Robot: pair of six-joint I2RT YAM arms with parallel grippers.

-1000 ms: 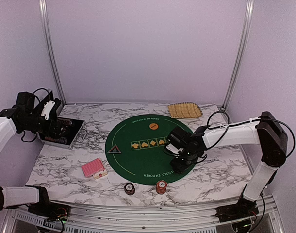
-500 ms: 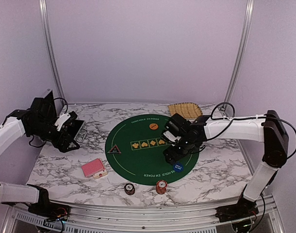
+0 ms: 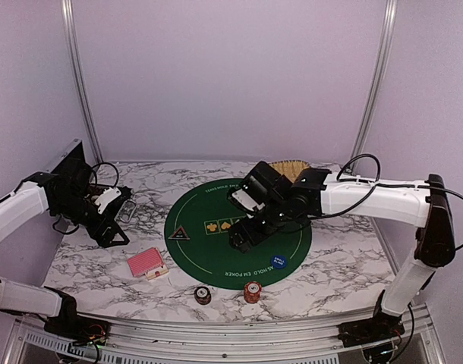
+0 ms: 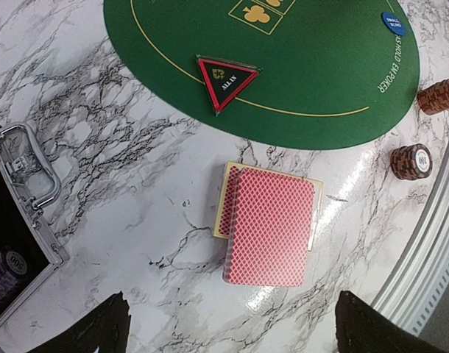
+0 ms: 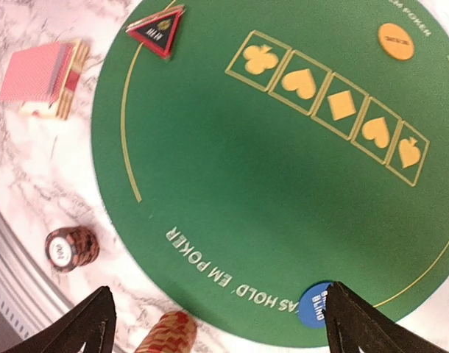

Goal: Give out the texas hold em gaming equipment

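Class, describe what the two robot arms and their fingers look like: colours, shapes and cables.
The left arm and right arm both have smooth white links joined by chunky black joints. Thin black cables loop alongside them. The fingers are black and taper to points. No markings are readable.

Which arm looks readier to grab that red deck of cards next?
Probably the left: its open claw hangs near the red deck, which is centred in its wrist view. The right claw is over the green mat, farther off.
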